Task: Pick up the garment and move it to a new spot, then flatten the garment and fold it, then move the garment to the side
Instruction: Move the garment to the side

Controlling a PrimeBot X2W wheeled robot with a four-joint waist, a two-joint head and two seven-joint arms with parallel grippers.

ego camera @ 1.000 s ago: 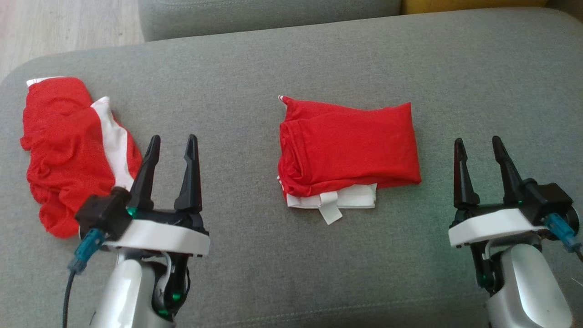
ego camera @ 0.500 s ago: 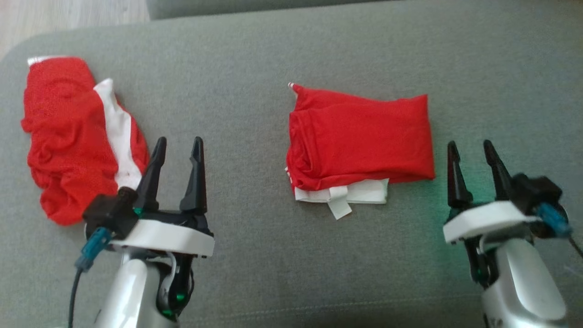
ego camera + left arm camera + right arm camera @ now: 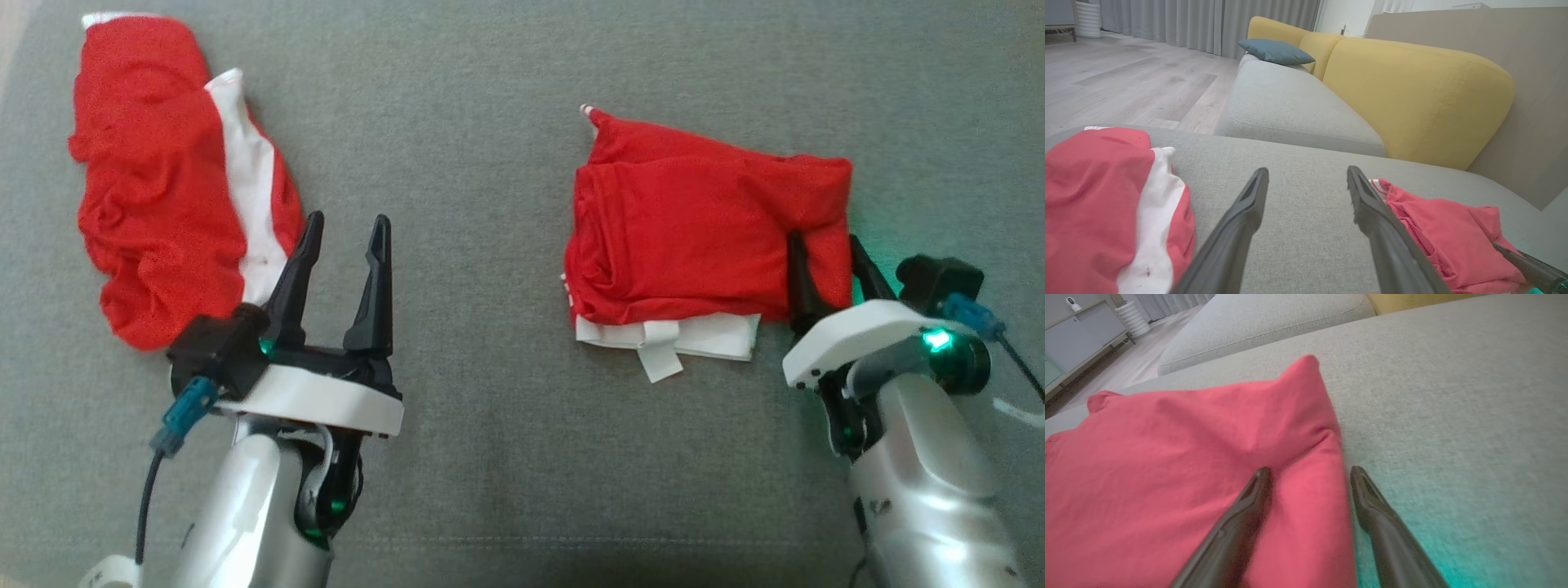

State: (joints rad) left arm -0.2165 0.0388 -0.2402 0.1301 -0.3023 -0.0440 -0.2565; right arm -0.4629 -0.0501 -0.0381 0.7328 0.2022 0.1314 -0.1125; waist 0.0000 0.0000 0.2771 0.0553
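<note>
A folded red garment (image 3: 686,237) with a white band along its near edge lies on the grey cushion (image 3: 490,457). My right gripper (image 3: 826,253) is open and straddles the garment's right edge, one finger on top of the cloth and one beside it. In the right wrist view the red fabric (image 3: 1188,465) is bunched between the fingers of the gripper (image 3: 1310,471). My left gripper (image 3: 348,220) stands open over bare cushion with nothing between its fingers. The left wrist view shows this gripper (image 3: 1307,171) with the folded garment (image 3: 1445,241) to its right.
A second red and white garment (image 3: 163,204) lies crumpled at the far left, close to my left fingers. Beyond the cushion are another grey seat (image 3: 1290,106), a yellow backrest (image 3: 1412,94), a blue pillow (image 3: 1276,51) and wood floor (image 3: 1126,81).
The head camera has tilted, shifting the whole picture. My right gripper has advanced onto the folded garment's right edge, and the cloth there has bunched up. The left gripper stays open.
</note>
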